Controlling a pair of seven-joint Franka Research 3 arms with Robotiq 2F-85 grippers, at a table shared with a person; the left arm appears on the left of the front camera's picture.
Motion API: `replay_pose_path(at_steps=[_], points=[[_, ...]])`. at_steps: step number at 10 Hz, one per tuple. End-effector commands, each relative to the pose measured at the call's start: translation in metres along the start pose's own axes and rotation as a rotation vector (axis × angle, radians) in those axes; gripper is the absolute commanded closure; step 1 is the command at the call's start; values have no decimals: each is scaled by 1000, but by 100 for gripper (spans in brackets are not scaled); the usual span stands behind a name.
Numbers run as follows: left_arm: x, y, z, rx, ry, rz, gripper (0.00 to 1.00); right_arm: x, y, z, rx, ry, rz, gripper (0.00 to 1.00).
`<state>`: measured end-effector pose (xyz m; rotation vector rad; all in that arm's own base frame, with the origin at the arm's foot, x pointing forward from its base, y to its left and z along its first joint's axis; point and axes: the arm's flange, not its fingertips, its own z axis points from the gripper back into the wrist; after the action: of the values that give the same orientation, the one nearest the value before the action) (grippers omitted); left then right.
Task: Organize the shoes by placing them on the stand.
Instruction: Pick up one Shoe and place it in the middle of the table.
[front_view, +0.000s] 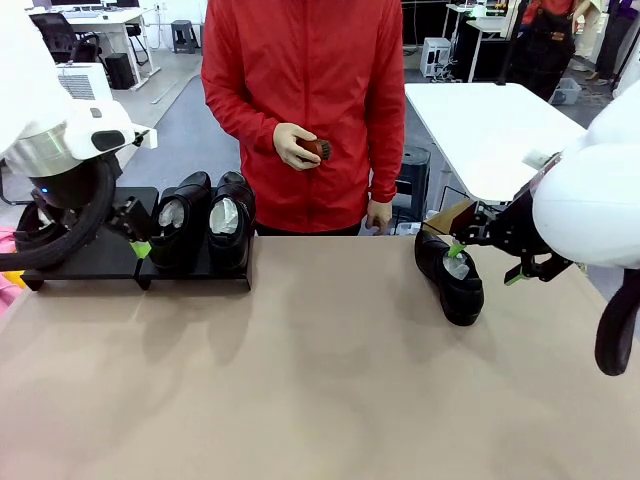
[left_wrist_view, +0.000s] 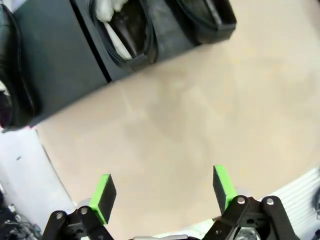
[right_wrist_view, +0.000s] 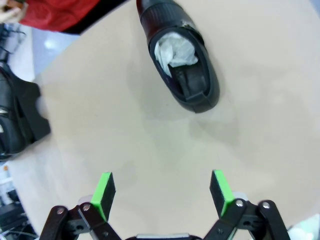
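Right wrist view: open fingers (right_wrist_view: 162, 189) hover over a glossy, likely slippery stiff shoe (right_wrist_view: 179, 60); grip its collar rim.

We see a tan table (front_view: 320, 380) carrying the black stand (front_view: 110, 262) at its far left. Well to the right of the stand, one black shoe (front_view: 450, 278) with white paper stuffing lies directly on the tabletop.

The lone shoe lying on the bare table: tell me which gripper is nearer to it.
Right. The right gripper hangs open just beside the lone shoe, not touching it. The left gripper is across the table, open, by the stand.
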<state>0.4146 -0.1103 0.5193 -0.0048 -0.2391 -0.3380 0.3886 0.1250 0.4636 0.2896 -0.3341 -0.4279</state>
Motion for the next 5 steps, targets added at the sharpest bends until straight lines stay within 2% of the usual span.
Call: replay_pose_path(at_steps=[1, 2, 3, 5], points=[[16, 16, -9, -88, 46, 43, 0, 35, 24, -16, -74, 7, 113, 0], [24, 31, -16, -97, 23, 114, 0, 41, 37, -28, -104, 16, 170, 0], [3, 3, -5, -32, 30, 21, 0, 48, 48, -44, -159, -7, 223, 0], [3, 3, -5, -32, 30, 21, 0, 62, 60, -80, -192, -51, 319, 0]])
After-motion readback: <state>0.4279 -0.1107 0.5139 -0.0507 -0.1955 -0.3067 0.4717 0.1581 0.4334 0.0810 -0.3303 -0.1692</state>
